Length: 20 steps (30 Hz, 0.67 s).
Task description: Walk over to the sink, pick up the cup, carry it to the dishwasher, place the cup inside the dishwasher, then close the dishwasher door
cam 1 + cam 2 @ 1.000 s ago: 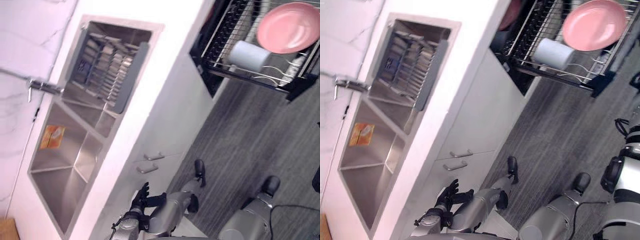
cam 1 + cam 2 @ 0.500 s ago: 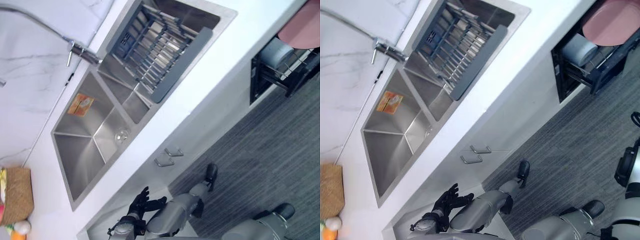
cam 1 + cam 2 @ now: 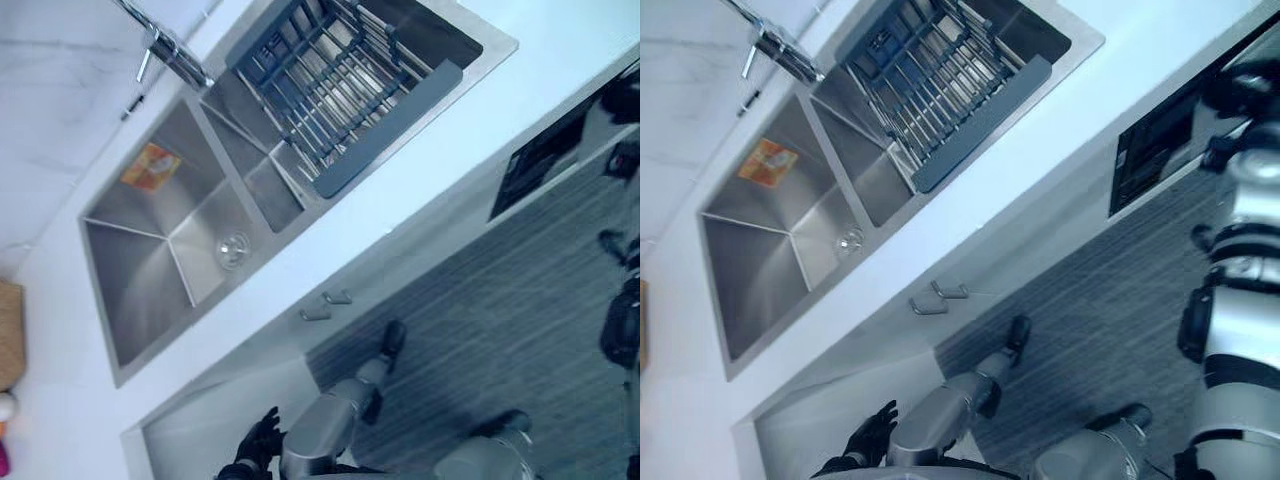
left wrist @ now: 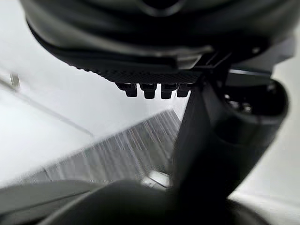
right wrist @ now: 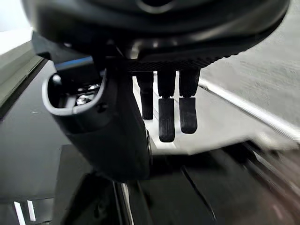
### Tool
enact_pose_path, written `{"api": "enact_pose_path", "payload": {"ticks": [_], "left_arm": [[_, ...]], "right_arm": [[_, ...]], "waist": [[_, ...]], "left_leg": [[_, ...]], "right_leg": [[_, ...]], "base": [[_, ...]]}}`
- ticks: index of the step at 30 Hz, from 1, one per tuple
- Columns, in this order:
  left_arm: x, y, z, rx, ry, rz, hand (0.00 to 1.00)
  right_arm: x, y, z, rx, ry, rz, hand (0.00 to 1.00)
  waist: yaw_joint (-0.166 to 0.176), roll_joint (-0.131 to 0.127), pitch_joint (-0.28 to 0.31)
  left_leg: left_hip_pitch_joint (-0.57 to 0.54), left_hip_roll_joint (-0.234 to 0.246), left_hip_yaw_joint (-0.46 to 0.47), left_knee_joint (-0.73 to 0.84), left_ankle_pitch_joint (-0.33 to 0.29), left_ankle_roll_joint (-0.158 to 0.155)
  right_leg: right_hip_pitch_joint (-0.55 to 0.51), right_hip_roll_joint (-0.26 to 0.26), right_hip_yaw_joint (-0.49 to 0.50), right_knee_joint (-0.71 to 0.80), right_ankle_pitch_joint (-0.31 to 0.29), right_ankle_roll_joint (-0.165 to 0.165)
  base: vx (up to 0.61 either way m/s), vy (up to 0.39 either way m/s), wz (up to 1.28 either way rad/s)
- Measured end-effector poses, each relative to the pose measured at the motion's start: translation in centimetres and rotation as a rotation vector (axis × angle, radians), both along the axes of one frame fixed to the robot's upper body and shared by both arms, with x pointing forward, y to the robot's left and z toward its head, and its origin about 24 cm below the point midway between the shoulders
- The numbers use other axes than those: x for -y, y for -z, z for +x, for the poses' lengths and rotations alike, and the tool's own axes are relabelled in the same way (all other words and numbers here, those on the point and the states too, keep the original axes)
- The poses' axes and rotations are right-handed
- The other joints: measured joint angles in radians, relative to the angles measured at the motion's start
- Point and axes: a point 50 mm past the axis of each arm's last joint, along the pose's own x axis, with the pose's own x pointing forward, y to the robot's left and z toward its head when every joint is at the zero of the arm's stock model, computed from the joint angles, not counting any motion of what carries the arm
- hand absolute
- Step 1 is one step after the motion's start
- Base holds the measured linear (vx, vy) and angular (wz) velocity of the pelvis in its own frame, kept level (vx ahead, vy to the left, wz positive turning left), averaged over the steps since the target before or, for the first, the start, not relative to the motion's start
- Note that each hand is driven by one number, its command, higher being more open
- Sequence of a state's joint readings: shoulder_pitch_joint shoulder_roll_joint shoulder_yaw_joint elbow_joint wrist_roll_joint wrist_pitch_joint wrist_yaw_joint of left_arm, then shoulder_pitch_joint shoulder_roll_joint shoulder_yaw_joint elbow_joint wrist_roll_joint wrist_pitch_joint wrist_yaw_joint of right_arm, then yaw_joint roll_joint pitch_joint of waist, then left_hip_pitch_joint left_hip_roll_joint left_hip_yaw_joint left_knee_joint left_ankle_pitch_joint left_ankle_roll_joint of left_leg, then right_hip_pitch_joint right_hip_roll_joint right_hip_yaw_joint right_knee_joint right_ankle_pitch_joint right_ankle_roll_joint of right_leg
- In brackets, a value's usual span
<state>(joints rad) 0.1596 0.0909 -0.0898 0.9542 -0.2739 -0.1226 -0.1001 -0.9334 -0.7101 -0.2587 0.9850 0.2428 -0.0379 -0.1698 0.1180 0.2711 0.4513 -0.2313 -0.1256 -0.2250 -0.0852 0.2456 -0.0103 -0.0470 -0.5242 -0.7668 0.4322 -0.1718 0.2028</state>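
The dishwasher [image 3: 1155, 150] shows as a dark glossy front set in the white cabinet run at the right. My right hand [image 3: 1240, 85] is up against its outer end, the arm reaching in from the lower right. In the right wrist view the fingers [image 5: 166, 117] hang over a pale grey surface and hold nothing. Whether the door is fully closed I cannot tell. My left hand [image 3: 258, 445] hangs low beside the cabinet, fingers relaxed and empty; its dark bulk is close up in the left wrist view [image 4: 154, 70].
A steel double sink [image 3: 150, 250] sits in the white counter, with a grey drying rack [image 3: 340, 90] over its far basin and a faucet [image 3: 165, 45] behind. Two drawer handles [image 3: 325, 305] stick out below. A woven basket [image 3: 8, 335] stands at the left edge. Grey floor runs along the cabinets.
The camera has swung, so the whole scene shifted. The pulled-out rack with the pink plate and white cup gave way to a dark dishwasher front, and my right arm came up beside it.
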Motion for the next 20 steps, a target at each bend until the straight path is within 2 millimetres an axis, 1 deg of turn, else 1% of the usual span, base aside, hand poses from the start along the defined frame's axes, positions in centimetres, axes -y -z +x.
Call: {"api": "enact_pose_path", "payload": {"ticks": [1,2,3,4,5,6,7,8,9,10,11,12,13,14,15,16,17,18,19,20], "left_arm": [[-0.3,0.0,0.0,0.005,-0.041,-0.031,1.00],[-0.4,-0.1,0.0,0.010,-0.066,-0.046,1.00],[-0.8,0.0,-0.1,0.009,-0.114,-0.068,1.00],[-1.4,0.0,-0.1,0.009,-0.171,-0.089,1.00],[-1.7,0.0,-0.1,0.006,-0.197,-0.096,1.00],[-2.3,0.0,-0.1,0.005,-0.245,-0.102,1.00],[-3.0,-0.1,0.0,0.011,-0.296,-0.102,1.00],[-3.3,-0.2,0.1,0.016,-0.315,-0.100,1.00],[-3.9,-0.3,0.4,0.031,-0.361,-0.103,1.00],[-4.4,-0.4,0.5,0.041,-0.395,-0.101,1.00],[-4.6,-0.5,0.5,0.043,-0.410,-0.099,1.00],[-5.0,-0.5,0.5,0.045,-0.443,-0.100,1.00],[-5.6,-0.6,0.4,0.048,-0.465,-0.092,1.00],[-5.9,-0.7,0.4,0.051,-0.476,-0.088,1.00],[-6.2,-0.8,0.5,0.057,-0.488,-0.081,1.00],[-6.5,-1.0,1.0,0.066,-0.486,-0.069,1.00],[-6.7,-1.3,1.9,0.081,-0.486,-0.056,1.00],[-6.2,-1.4,2.9,0.092,-0.462,-0.064,1.00],[-5.7,-1.3,3.2,0.090,-0.456,-0.073,1.00],[-5.0,-1.1,3.3,0.071,-0.450,-0.089,1.00]], "right_arm": [[-0.5,3.1,-0.2,-0.016,-0.011,0.075,1.00],[-0.8,4.9,-0.4,-0.034,-0.013,0.120,1.00],[-1.5,9.0,-1.0,-0.106,-0.013,0.196,1.00],[-2.2,13.7,-2.5,-0.210,0.000,0.278,1.00],[-2.4,16.1,-3.6,-0.259,0.019,0.337,1.00],[-3.3,20.8,-6.3,-0.339,0.079,0.472,1.00],[-4.4,25.3,-9.7,-0.404,0.178,0.631,1.00],[-5.1,27.3,-11.8,-0.432,0.240,0.712,1.00],[-6.4,30.5,-15.5,-0.486,0.360,0.835,1.00],[-7.6,32.9,-19.4,-0.574,0.447,0.883,1.00],[-8.2,33.8,-21.1,-0.614,0.476,0.895,1.00],[-9.1,35.1,-24.4,-0.683,0.518,0.907,1.00],[-10.4,36.2,-27.6,-0.747,0.546,0.921,1.00],[-11.2,36.6,-29.1,-0.785,0.550,0.920,1.00],[-11.6,36.8,-31.8,-0.854,0.539,0.886,1.00],[-12.3,37.1,-32.8,-0.887,0.530,0.897,1.00],[-13.9,37.6,-33.8,-0.958,0.482,0.927,1.00],[-15.3,37.9,-33.8,-0.995,0.410,0.941,1.00],[-15.8,38.0,-33.7,-1.003,0.369,0.945,1.00],[-16.7,38.1,-32.8,-1.014,0.271,0.944,1.00]], "waist": [[0.002,-0.021,0.015],[0.003,-0.031,0.022],[0.003,-0.051,0.033],[0.004,-0.073,0.039],[0.005,-0.085,0.040],[0.005,-0.114,0.039],[0.005,-0.155,0.037],[0.002,-0.179,0.035],[-0.005,-0.218,0.029],[-0.019,-0.249,0.022],[-0.026,-0.263,0.019],[-0.032,-0.287,0.005],[-0.040,-0.326,-0.017],[-0.049,-0.353,-0.034],[-0.063,-0.348,-0.052],[-0.062,-0.356,-0.061],[-0.074,-0.365,-0.089],[-0.080,-0.372,-0.113],[-0.078,-0.375,-0.122],[-0.079,-0.370,-0.142]], "left_leg": [[-0.001,0.015,0.015,0.000,-0.006,-0.008],[-0.001,0.020,0.019,0.000,-0.006,-0.009],[-0.002,0.034,0.022,0.000,-0.009,-0.013],[-0.006,0.047,0.021,0.001,-0.012,-0.017],[-0.008,0.053,0.020,0.001,-0.014,-0.019],[-0.012,0.061,0.016,0.001,-0.018,-0.025],[-0.012,0.065,0.016,0.000,-0.024,-0.030],[-0.010,0.064,0.016,0.000,-0.030,-0.032],[0.001,0.065,0.017,-0.001,-0.045,-0.036],[0.020,0.075,0.024,-0.006,-0.062,-0.023],[0.033,0.086,0.042,-0.006,-0.070,-0.020],[0.058,0.118,0.116,-0.006,-0.091,-0.018],[0.101,0.143,0.197,0.007,-0.131,-0.006],[0.094,0.142,0.257,0.079,-0.170,0.026],[0.046,0.168,0.314,0.289,-0.278,0.034],[0.045,0.178,0.283,0.330,-0.320,0.030],[0.059,0.182,0.231,0.320,-0.326,0.026],[0.077,0.176,0.203,0.281,-0.315,0.034],[0.090,0.174,0.199,0.265,-0.313,0.037],[0.117,0.168,0.189,0.248,-0.310,0.041]], "right_leg": [[0.000,0.015,0.002,-0.009,0.003,-0.004],[0.001,0.023,0.004,-0.015,0.006,-0.006],[0.003,0.044,0.007,-0.032,0.018,-0.007],[0.010,0.069,0.007,-0.063,0.032,-0.007],[0.016,0.081,0.004,-0.079,0.039,-0.008],[0.026,0.102,-0.002,-0.111,0.053,-0.012],[0.034,0.111,-0.003,-0.126,0.058,-0.017],[0.037,0.112,0.002,-0.126,0.059,-0.020],[0.043,0.112,0.034,-0.116,0.065,-0.029],[0.042,0.110,0.067,-0.078,0.085,-0.059],[0.040,0.111,0.083,-0.048,0.102,-0.085],[0.022,0.115,0.139,0.022,0.153,-0.160],[0.001,0.113,0.228,0.092,0.228,-0.233],[-0.016,0.095,0.280,0.142,0.270,-0.216],[-0.055,0.098,0.368,0.266,0.325,-0.163],[-0.063,0.126,0.417,0.286,0.250,-0.110],[-0.071,0.197,0.459,0.237,0.099,-0.083],[-0.091,0.253,0.474,0.157,0.041,-0.087],[-0.100,0.272,0.486,0.119,0.029,-0.087],[-0.111,0.305,0.513,0.039,0.024,-0.085]], "base": [[-0.04,-0.091,-0.11],[-0.05,-0.123,-0.15],[-0.03,-0.084,-0.13],[-0.03,-0.110,-0.09],[0.00,-0.121,0.00],[0.02,-0.130,0.04],[0.03,-0.117,0.06],[0.05,-0.060,0.12],[0.06,-0.032,0.12],[0.06,-0.018,0.08],[0.06,0.031,-0.07],[0.06,0.081,-0.09],[0.11,0.099,0.02],[0.19,0.121,0.45],[0.21,0.113,0.62],[0.19,0.070,0.97],[0.16,0.011,0.99],[0.15,-0.029,0.92],[0.19,-0.014,0.61],[0.11,-0.013,0.23]]}}
